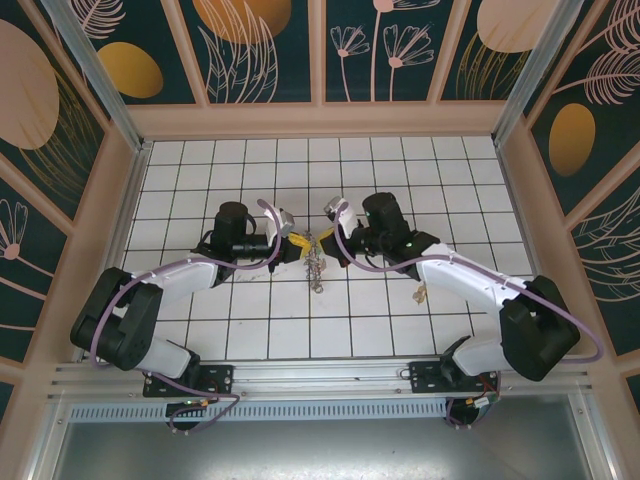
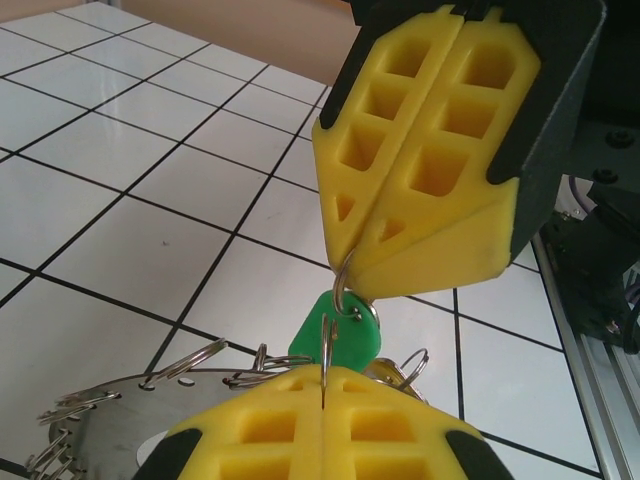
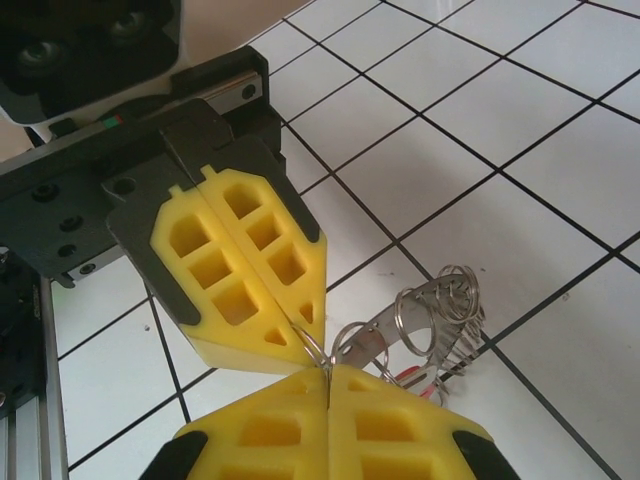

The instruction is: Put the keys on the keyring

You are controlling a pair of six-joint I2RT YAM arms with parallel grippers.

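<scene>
Steel-on-steel threading, so go slow. The green key [image 2: 355, 335] hangs on a wire loop [image 2: 345, 290] pinched btw the two pincers. My read is that the step in hand is working that loop onto the keyring [image 2: 105, 440]. To do it well, one side should act as a fixed anchor while the other makes small twists along the wire's curve, not straight pulls. A hard tug prob. springs the wire free or bends it. Watch the seam where the tips meet, since the wire is thin & easy to lose.

Left pincer [image 2: 325, 378], bottom centre of its own view, is fully closed w/ wire nipped in its seam. Right pincer [image 2: 352, 262], upper right there, is likewise closed, tip clamped on the loop. Same loop or two linked ones: can't tell.

Keyring sits lower left of that view, low over the white worktop [image 2: 120, 230]; touching or not is unclear. Top view puts it dead centre, just below both tips.
</scene>
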